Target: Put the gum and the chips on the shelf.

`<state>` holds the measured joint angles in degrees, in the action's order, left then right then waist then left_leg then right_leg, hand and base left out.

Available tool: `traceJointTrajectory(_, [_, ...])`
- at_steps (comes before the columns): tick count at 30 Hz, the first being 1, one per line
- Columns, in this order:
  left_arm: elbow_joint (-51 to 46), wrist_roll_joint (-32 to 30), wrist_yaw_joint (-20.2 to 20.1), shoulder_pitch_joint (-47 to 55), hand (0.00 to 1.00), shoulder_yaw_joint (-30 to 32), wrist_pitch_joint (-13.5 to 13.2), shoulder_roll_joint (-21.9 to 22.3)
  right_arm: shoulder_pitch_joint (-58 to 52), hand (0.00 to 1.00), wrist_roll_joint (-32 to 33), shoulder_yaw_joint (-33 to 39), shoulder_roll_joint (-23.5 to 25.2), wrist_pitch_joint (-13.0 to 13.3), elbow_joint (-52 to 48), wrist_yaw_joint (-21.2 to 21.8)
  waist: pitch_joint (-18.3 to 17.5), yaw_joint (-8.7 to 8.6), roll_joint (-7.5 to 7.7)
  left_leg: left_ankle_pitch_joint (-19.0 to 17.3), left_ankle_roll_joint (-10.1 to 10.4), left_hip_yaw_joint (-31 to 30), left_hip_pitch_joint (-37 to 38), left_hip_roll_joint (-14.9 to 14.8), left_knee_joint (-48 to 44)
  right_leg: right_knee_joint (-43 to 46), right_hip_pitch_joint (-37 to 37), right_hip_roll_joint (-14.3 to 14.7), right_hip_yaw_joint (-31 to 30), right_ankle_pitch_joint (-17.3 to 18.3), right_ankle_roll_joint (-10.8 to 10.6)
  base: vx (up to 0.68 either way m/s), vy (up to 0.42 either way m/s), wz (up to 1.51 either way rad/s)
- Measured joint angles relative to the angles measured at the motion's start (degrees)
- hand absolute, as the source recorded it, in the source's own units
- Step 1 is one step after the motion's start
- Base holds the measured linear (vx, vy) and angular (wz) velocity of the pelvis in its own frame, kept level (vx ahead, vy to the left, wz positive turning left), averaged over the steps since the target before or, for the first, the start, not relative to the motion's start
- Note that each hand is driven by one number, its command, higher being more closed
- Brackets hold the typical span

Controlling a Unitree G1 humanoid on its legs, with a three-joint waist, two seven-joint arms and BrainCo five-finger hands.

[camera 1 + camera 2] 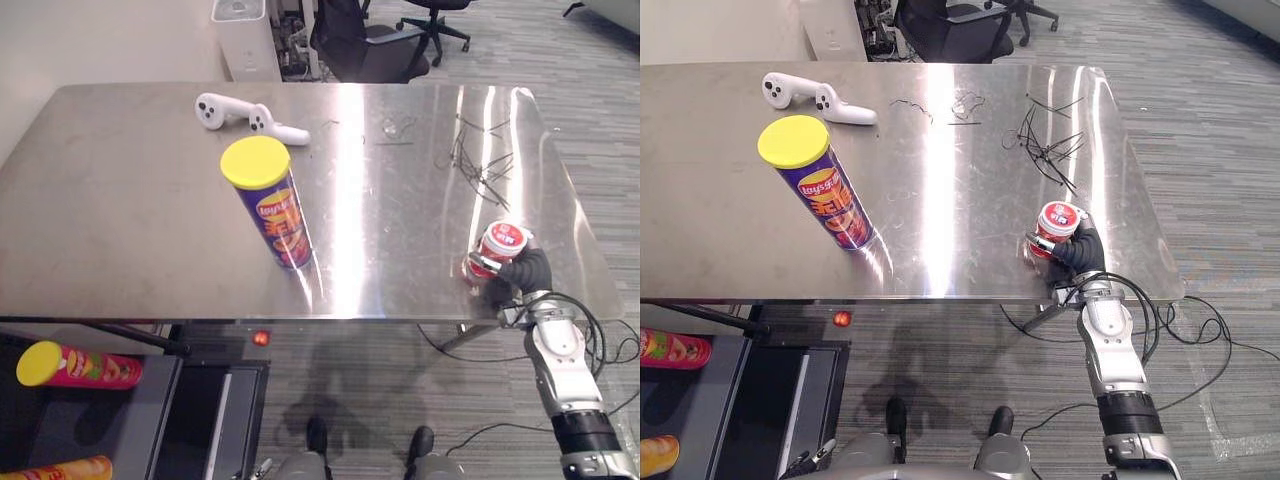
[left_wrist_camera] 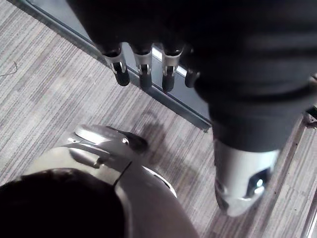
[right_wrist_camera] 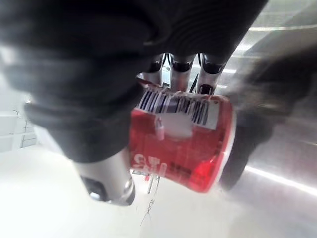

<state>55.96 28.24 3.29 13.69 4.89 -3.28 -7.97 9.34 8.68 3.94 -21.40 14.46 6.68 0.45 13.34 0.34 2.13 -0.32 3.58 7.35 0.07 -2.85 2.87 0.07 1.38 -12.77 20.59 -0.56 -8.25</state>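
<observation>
Right robot hand (image 1: 1080, 256) curled round red gum tub (image 1: 1057, 220), partly covering it, chips can (image 1: 830, 195) upright

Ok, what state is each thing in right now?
gum tub: lid on, gripped by the right hand at the table's front right edge.
right hand: shut on the gum tub.
chips can: upright on the table, yellow lid on, untouched.
left hand: open, empty, above the floor.
pink can: standing upright on the low dark shelf.
</observation>
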Motion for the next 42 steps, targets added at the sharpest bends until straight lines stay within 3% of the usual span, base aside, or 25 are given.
traceJointTrajectory(6, [0.02, -0.97, 0.94, 0.04, 0.00, 0.11, 0.08, -0.06, -3.94, 1.00, 0.02, 0.22, -0.02, -0.11, -9.69, 2.53, -0.46, -0.06, 0.56, 0.06, 0.02, -0.18, 1.16, -0.01, 0.10, 0.13, 1.11, 0.00, 0.09, 0.02, -0.02, 0.00, 0.000, 0.00])
traceJointTrajectory(17, [1.57, -2.20, 2.21, 1.49, 0.00, 2.16, 0.95, 0.17, -9.87, 1.00, 0.27, 0.33, -0.09, -0.31, -15.35, 7.64, -4.84, -0.31, 1.19, 1.30, 0.12, 0.01, 2.57, -0.16, 1.87, 0.98, 1.00, 0.23, -1.17, 0.15, -0.02, -0.02, -0.003, -0.03])
traceJointTrajectory(24, [2.41, -1.40, 2.63, 1.87, 0.00, 2.33, 1.54, 0.20, -12.00, 1.00, 0.37, 0.08, -0.09, -1.15, -15.07, 7.50, -5.68, -0.18, 1.27, 2.18, 0.50, -0.14, 3.10, -0.42, 2.60, 2.10, 0.91, 0.36, -1.49, 1.16, 0.15, -0.04, -0.015, 0.01])
traceJointTrajectory(29, [2.26, 0.87, 2.57, 1.84, 0.00, 2.25, 2.64, -0.03, -11.78, 1.00, 0.41, -1.00, -0.07, -1.26, -12.06, 5.80, -5.59, -0.04, 1.45, 1.63, 0.62, -3.46, 0.89, -0.64, -0.88, 7.59, 0.29, -0.66, 1.06, 4.48, 0.71, -0.02, -0.027, 0.35])
traceJointTrajectory(31, [1.80, 0.92, 2.58, 1.74, 0.00, 2.26, 2.52, 0.19, -9.35, 1.00, 0.44, -2.79, -0.06, -1.26, -11.01, 5.15, -5.22, 0.14, 1.02, 1.35, 0.87, -6.82, -2.61, -1.12, -4.86, 8.27, -0.05, -0.13, 3.52, 4.70, 1.10, -0.02, -0.082, 0.71])
traceJointTrajectory(34, [0.40, 1.14, 2.86, 1.77, 0.00, 2.27, 1.84, 1.90, -3.20, 1.00, 0.31, -3.32, -0.06, -1.39, -8.00, 3.56, -2.84, 1.93, -1.44, 1.33, 1.00, -10.54, -7.19, -2.49, -9.72, 8.74, 0.40, 1.58, 7.64, 5.16, 1.92, -0.14, -0.093, 0.71])
traceJointTrajectory(35, [0.52, 2.71, 2.96, 1.98, 0.00, 2.33, 1.87, 2.57, -1.23, 1.00, 0.29, -3.33, -0.06, -1.65, -6.59, 3.48, -1.78, 2.64, -2.64, 1.29, 0.91, -10.65, -8.02, -3.07, -10.22, 10.13, 0.74, 1.87, 9.37, 6.50, 3.14, -0.16, -0.067, 0.57])
traceJointTrajectory(36, [0.60, 3.69, 3.06, 2.35, 0.00, 2.50, 1.93, 2.87, -0.64, 1.00, 0.26, -3.33, -0.02, -1.72, -5.95, 3.46, -1.16, 3.05, -3.16, 0.01, -1.52, -8.90, -8.00, -3.81, -9.85, 10.95, 1.17, 1.88, 10.37, 7.20, 3.46, -0.23, -0.155, 0.80])
traceJointTrajectory(37, [0.85, 5.48, 3.00, 3.46, 0.00, 3.51, 2.01, 3.06, -1.29, 1.00, 0.18, -3.35, 0.11, -1.78, -5.56, 3.48, -0.82, 3.41, -3.50, -2.22, -7.49, -0.85, -7.60, -6.10, -9.17, 11.22, 1.87, 1.62, 11.72, 8.19, 3.71, -0.17, -0.155, 1.16])
traceJointTrajectory(38, [1.48, 5.45, 2.75, 4.01, 0.00, 4.67, 1.93, 3.06, -2.57, 1.00, 0.12, -2.93, -0.09, -1.48, -5.78, 3.38, -1.10, 2.64, -1.83, -6.13, -11.22, 7.63, -6.99, -7.35, -8.18, 10.60, 2.33, 0.45, 13.27, 8.55, 4.43, -0.18, -0.154, 1.35])
traceJointTrajectory(39, [2.06, 5.40, 2.65, 3.86, 0.00, 4.75, 1.81, 2.99, -3.35, 1.00, 0.08, -2.00, -0.08, -1.08, -5.85, 3.34, -0.81, 2.33, -1.05, -5.86, -10.95, 11.20, -7.41, -8.29, -9.74, 10.80, 2.22, -0.83, 15.36, 8.59, 4.66, -0.11, -0.073, 1.55])
traceJointTrajectory(40, [3.07, 5.28, 2.36, 3.91, 0.00, 4.77, 1.82, 3.31, -4.97, 1.00, 0.04, 0.32, 0.01, -0.39, -5.89, 2.59, -0.82, 1.88, -1.40, -4.15, -11.72, 16.35, -9.23, -9.96, -16.44, 13.66, 1.84, -2.95, 19.36, 9.63, 5.21, -0.09, -0.048, 1.45])
traceJointTrajectory(41, [3.11, 5.06, 1.82, 5.48, 0.00, 4.76, 1.85, 4.04, -7.19, 1.00, -0.03, 2.66, -0.29, 0.07, -6.23, 1.38, -1.36, 1.61, -2.93, 2.56, -13.95, 20.00, -8.80, -10.47, -21.43, 18.24, 1.87, -4.23, 22.30, 11.91, 4.49, -0.03, -0.049, 1.55])
traceJointTrajectory(42, [2.47, 4.88, 1.60, 6.26, 0.00, 4.45, 1.77, 4.51, -8.69, 1.00, -0.02, 4.03, -0.72, 0.56, -6.81, 0.74, -1.66, 0.61, -4.00, 4.54, -12.49, 20.03, -9.17, -9.81, -19.71, 20.09, 1.51, -5.05, 23.26, 13.46, 4.16, -0.07, -0.049, 1.99])
